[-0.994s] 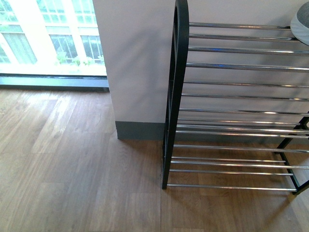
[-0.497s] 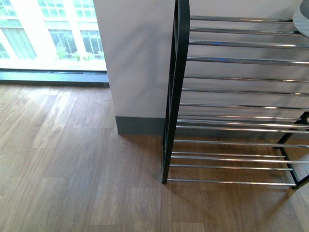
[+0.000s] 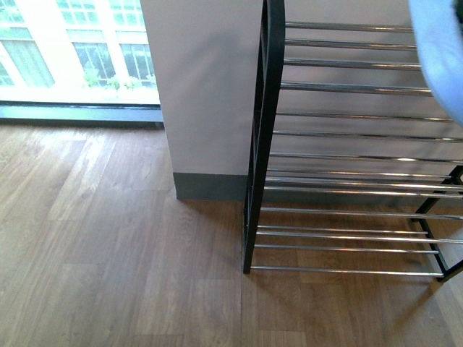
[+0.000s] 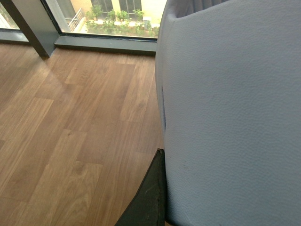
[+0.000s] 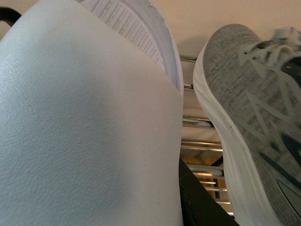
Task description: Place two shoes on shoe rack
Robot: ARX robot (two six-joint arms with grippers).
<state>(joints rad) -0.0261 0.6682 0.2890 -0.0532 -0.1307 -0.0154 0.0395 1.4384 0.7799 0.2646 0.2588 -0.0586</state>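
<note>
One grey sneaker (image 5: 244, 117) lies across the shoe rack (image 3: 347, 87) rods, probably so its sole bridges them. A pale blue sandal (image 5: 84, 132) fills your wrist views, but the left gripper and right gripper are both clenched.

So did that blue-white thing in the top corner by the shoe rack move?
Yes. The pale blue-white thing has come lower and further left, now covering more of the shoe rack's top rods.
</note>
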